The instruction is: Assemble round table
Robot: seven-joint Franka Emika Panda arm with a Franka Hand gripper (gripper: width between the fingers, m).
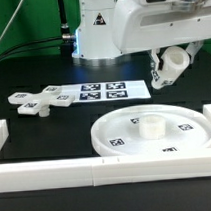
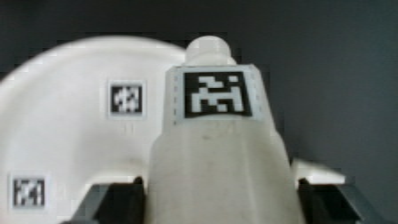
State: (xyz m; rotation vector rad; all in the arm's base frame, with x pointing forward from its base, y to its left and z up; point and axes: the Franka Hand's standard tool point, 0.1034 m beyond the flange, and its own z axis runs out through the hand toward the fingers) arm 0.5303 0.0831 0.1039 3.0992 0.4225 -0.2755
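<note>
Gripper [image 1: 170, 72]: jaws clenched on the leg [image 1: 174, 60]. The wrist view confirms this. The thick white leg [image 2: 214, 140] sits between the two dark fingers [image 2: 111, 205] and runs out past the fingertips to a rounded end. A square marker faces the camera on its upper part. The leg hangs tilted in the jaws, clear of the black table [image 1: 55, 128].

Round disc [image 1: 119, 121]: lies flat on the table below the jaws and is not touching the leg. Its hub [image 1: 150, 124] stands upright at the centre. Whether the leg's free end is in line with the hub cannot be told.

Cross-shaped piece [image 1: 38, 100]: lies flat, well apart from the jaws. The marker board [image 1: 103, 92] lies between it and the jaws.
</note>
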